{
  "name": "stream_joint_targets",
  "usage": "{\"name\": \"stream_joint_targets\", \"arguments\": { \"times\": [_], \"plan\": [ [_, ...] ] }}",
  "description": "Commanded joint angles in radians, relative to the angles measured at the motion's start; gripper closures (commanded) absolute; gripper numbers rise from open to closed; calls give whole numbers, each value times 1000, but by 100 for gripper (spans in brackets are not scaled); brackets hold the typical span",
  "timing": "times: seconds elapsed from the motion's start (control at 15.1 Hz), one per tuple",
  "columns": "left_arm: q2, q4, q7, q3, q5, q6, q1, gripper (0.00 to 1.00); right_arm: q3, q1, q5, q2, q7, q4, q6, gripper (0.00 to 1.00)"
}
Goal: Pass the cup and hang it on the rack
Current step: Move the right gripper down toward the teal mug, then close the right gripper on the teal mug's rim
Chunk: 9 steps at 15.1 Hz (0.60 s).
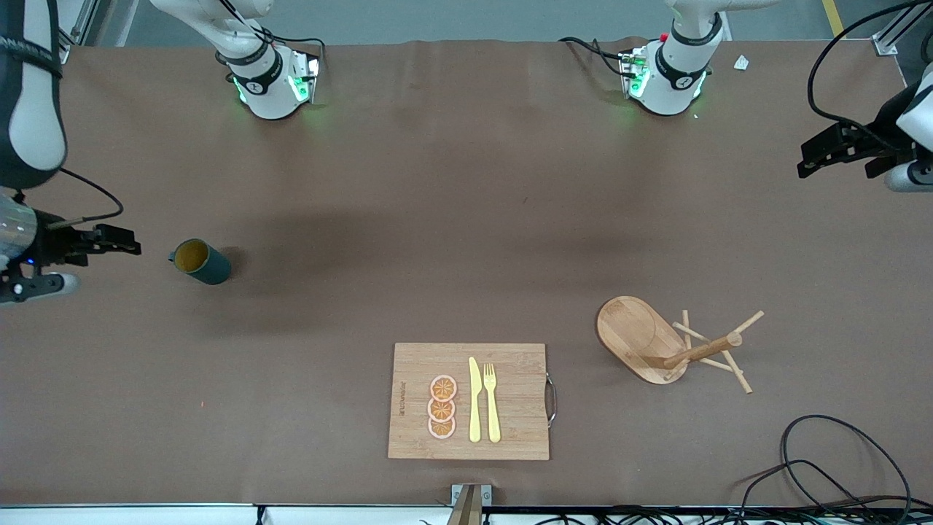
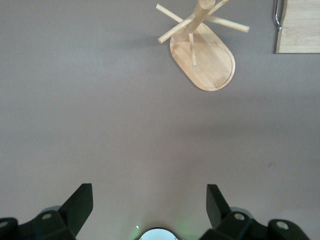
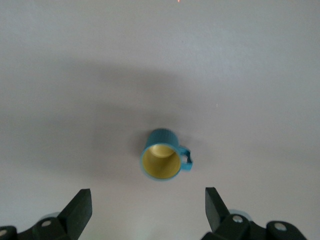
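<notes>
The cup [image 1: 200, 261], dark teal with a yellow inside, stands upright on the brown table toward the right arm's end. In the right wrist view the cup [image 3: 160, 161] shows mouth up, its small handle to one side. My right gripper [image 1: 116, 242] hovers open over the table beside the cup, nothing between its fingers [image 3: 79, 210]. The bamboo rack [image 1: 656, 343] stands toward the left arm's end, its pegs angled off the post. In the left wrist view the rack [image 2: 212, 65] sits well ahead of my left gripper [image 2: 150, 205]. That left gripper [image 1: 820, 149] is open and empty over the table's end.
A bamboo cutting board [image 1: 510, 394] with a yellow knife [image 1: 474, 401], a yellow fork [image 1: 492, 401] and orange slices [image 1: 442, 407] lies near the front edge, between cup and rack. Black cables [image 1: 838, 467] loop at the front corner by the left arm's end.
</notes>
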Motion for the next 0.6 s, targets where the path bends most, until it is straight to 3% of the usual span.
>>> {"name": "stream_joint_targets", "arguments": {
  "times": [0.0, 0.27, 0.53],
  "plan": [
    [18, 24, 13, -4, -6, -9, -6, 0, 11, -42, -5, -27, -137, -187, 191, 0],
    [26, 21, 17, -10, -3, -9, -13, 0, 11, -81, -5, 16, -304, -347, 453, 0],
    [35, 21, 46, -12, -6, -11, -9, 0, 13, -99, -5, 70, -352, -395, 541, 0]
  ]
}}
